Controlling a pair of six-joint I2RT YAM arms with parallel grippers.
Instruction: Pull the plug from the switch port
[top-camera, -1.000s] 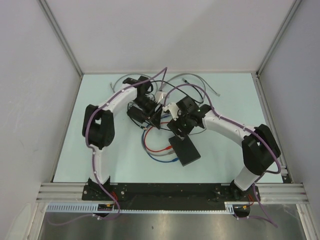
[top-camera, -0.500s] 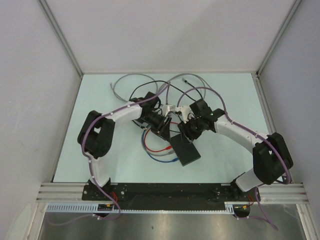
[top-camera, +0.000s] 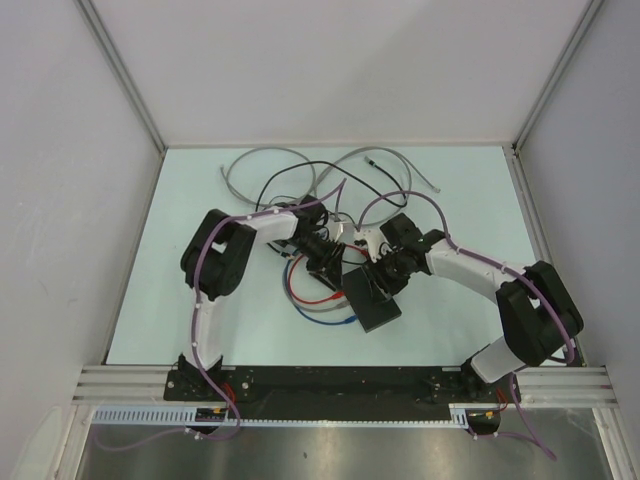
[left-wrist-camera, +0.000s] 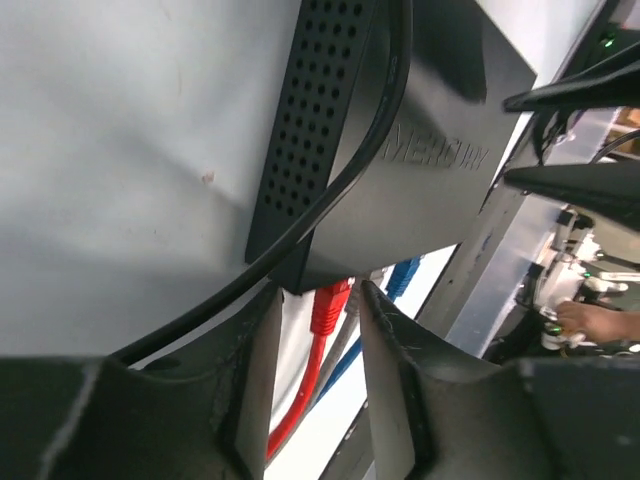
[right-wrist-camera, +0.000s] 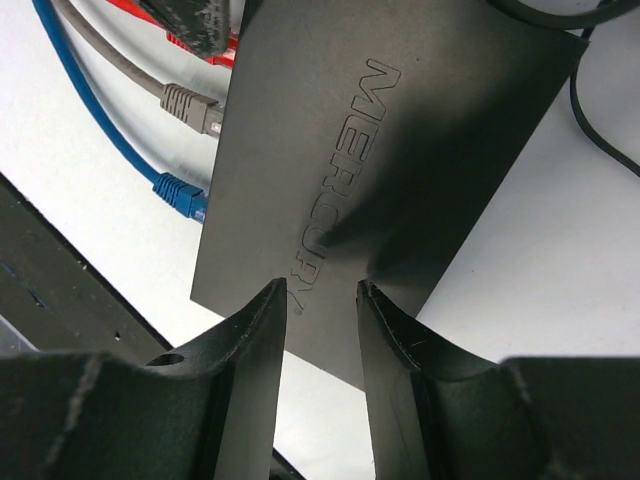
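The flat black switch (top-camera: 372, 304) marked MERCURY lies near the table's front middle. Red (left-wrist-camera: 331, 303), grey (right-wrist-camera: 186, 104) and blue (right-wrist-camera: 180, 194) plugs sit in ports along its left edge. In the left wrist view my left gripper (left-wrist-camera: 320, 295) is open, its fingers either side of the red plug, close to it with gaps showing. In the top view it (top-camera: 328, 268) is at the switch's far left corner. My right gripper (right-wrist-camera: 320, 290) is open, tips low over the switch's top face (right-wrist-camera: 400, 150); whether they touch it I cannot tell. In the top view it (top-camera: 378, 283) is above the switch.
A black cord (left-wrist-camera: 340, 180) runs across the switch's vented side. Red and blue cables (top-camera: 312, 300) loop on the table left of the switch. Grey and black cables (top-camera: 300, 165) lie tangled behind the arms. Walls close in on both sides.
Both arms have come down and toward the front. The left gripper moved from the rear cables to the switch's plug edge. The right gripper settled over the switch's top.
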